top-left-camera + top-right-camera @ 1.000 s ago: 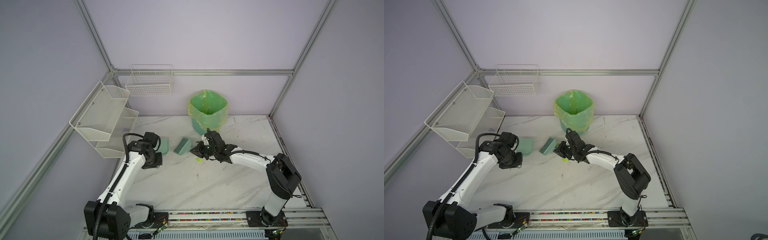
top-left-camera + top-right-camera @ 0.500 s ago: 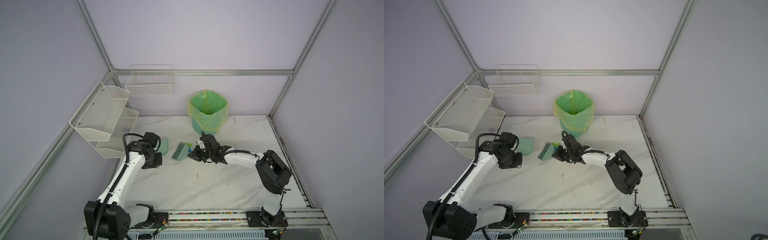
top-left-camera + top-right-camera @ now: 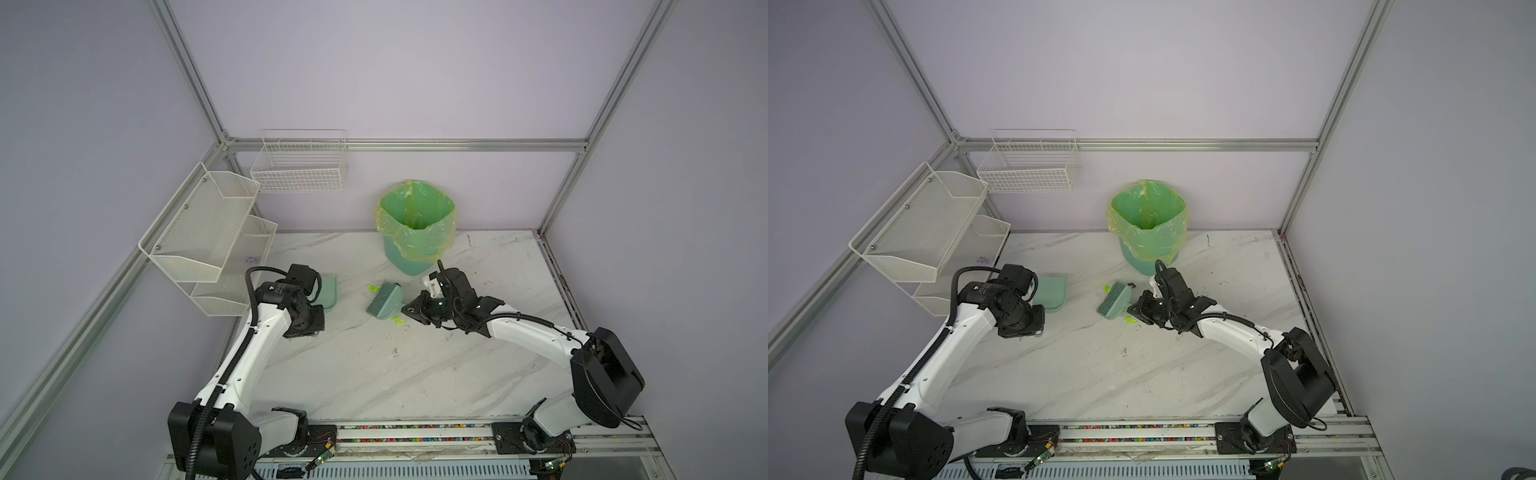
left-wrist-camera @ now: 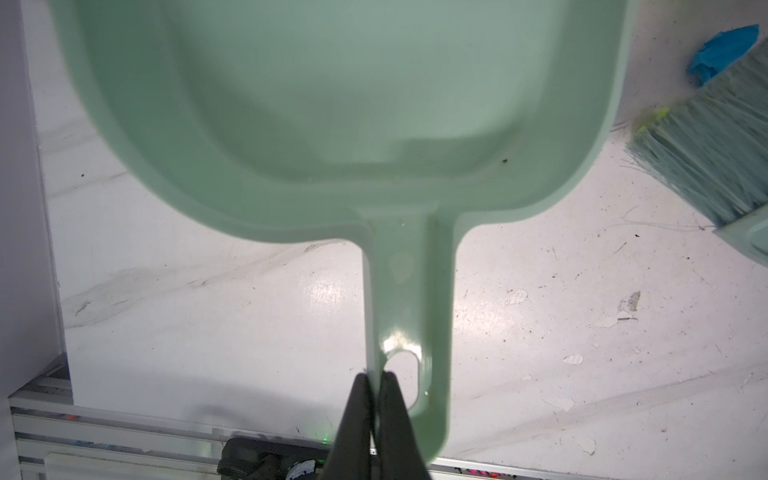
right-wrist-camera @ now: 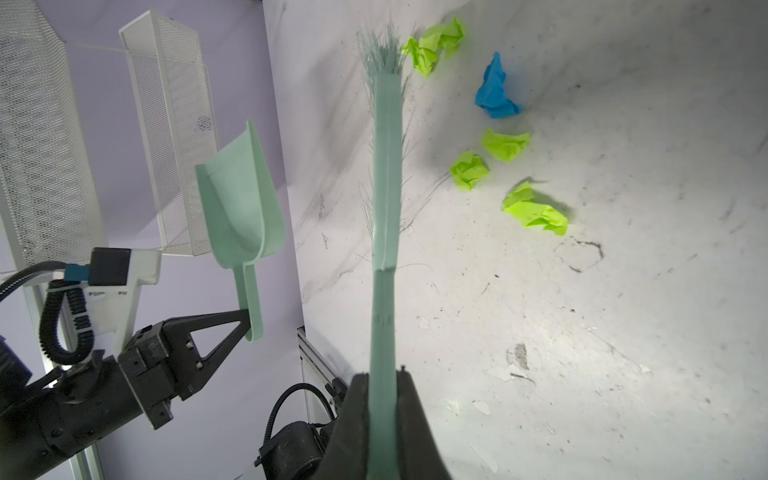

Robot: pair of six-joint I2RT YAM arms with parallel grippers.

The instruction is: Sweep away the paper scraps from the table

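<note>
- At the left, our left gripper (image 4: 376,376) is clamped tight on the end of the dustpan (image 3: 329,291) handle, with the pan's open mouth pointing towards the back wall.
- Next comes the brush (image 3: 384,300), low over the table (image 3: 374,374), bristles turned towards the dustpan and apart from it.
- The paper scraps (image 5: 469,168) lie on the table just beside the brush; in the right wrist view we count four yellow-green and one blue.
- Our right gripper (image 5: 383,380) is closed around the brush handle.
- Just behind it stands the bin (image 3: 415,226).
</note>
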